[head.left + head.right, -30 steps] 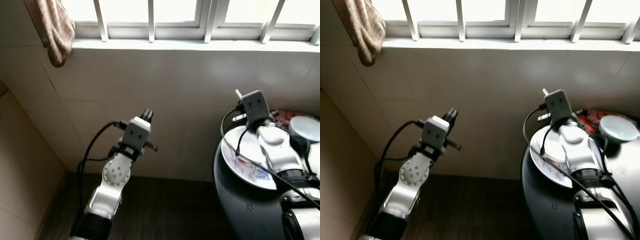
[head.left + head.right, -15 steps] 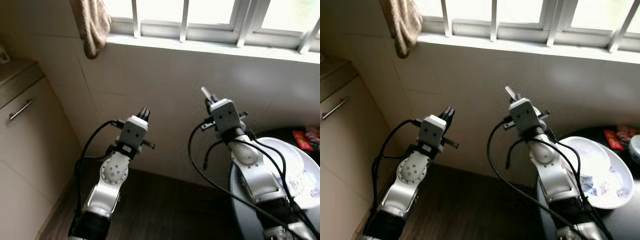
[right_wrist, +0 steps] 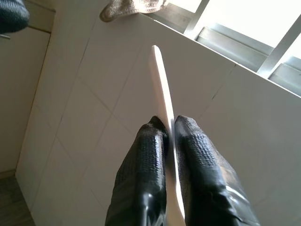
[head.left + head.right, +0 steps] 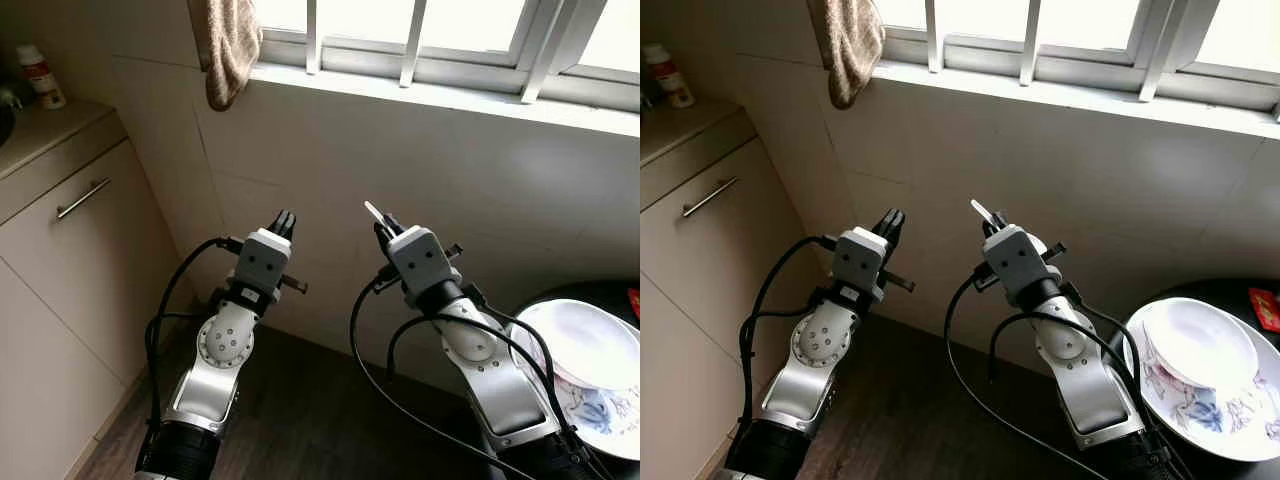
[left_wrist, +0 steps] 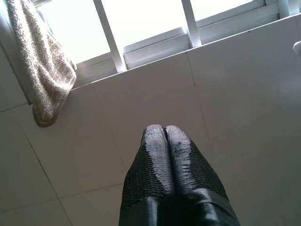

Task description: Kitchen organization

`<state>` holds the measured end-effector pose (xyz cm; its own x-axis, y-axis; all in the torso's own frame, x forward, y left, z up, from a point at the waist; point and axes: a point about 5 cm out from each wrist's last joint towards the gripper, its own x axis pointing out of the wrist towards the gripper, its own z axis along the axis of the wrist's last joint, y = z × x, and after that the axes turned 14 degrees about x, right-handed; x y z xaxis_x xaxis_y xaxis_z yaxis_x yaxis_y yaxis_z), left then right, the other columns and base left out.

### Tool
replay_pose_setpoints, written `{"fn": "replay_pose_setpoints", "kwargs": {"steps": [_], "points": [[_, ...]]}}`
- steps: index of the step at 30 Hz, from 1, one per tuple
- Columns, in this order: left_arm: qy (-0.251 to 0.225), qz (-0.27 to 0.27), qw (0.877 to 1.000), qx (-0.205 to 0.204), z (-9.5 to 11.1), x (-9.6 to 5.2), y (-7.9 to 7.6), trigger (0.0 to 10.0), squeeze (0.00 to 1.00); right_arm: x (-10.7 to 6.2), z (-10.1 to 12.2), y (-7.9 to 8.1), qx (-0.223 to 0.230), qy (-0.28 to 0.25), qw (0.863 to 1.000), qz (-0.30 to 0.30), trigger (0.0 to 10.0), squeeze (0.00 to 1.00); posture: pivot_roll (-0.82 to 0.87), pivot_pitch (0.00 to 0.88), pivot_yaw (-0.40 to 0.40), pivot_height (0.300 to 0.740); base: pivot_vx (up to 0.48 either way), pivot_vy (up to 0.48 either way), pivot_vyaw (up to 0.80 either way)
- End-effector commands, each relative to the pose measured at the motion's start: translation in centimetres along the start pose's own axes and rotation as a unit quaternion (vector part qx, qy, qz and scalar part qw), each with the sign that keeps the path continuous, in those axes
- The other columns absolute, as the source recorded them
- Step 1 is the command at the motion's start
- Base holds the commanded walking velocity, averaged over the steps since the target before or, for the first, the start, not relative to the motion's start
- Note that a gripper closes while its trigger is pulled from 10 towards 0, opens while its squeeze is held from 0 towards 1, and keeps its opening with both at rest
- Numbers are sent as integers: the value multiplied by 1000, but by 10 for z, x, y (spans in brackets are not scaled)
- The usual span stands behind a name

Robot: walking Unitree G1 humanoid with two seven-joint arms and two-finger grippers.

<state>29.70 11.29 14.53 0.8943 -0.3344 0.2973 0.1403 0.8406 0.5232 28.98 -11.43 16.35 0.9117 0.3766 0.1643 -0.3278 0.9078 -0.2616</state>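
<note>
White wall tiles under a barred window (image 4: 420,40) fill your background. Your right gripper (image 3: 169,125) pinches a thin white spoon handle (image 3: 162,84) that juts past its fingertips toward the wall. Your left gripper (image 5: 163,129) is raised beside it, pressed together on nothing. Far right, your head views show a bowl (image 4: 1195,345) on a flowered plate (image 4: 1240,420); left, a cabinet (image 4: 60,250) and hanging towel (image 4: 228,45).

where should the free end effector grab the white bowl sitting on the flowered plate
Judging by its pose, pinch the upright small white bowl at its open rim from above, one finger inside. It sits loose on the floral-patterned white plate, its sloping sides offering little hold. The left end effector is free.
</note>
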Motion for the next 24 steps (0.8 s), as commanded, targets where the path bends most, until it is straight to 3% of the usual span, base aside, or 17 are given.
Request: {"fn": "replay_pose_setpoints", "kwargs": {"steps": [1,24], "points": [[-13,3,1000,-2,4,3,2,10000,0,1,4,-1,-6,-4,1000,0,0,0,-91,0,-21,740,0,0,800],[-34,-1,999,-16,8,2,1,10000,0,6,4,3,-12,-6,1000,-4,0,0,-84,0,-21,740,0,0,800]]}}
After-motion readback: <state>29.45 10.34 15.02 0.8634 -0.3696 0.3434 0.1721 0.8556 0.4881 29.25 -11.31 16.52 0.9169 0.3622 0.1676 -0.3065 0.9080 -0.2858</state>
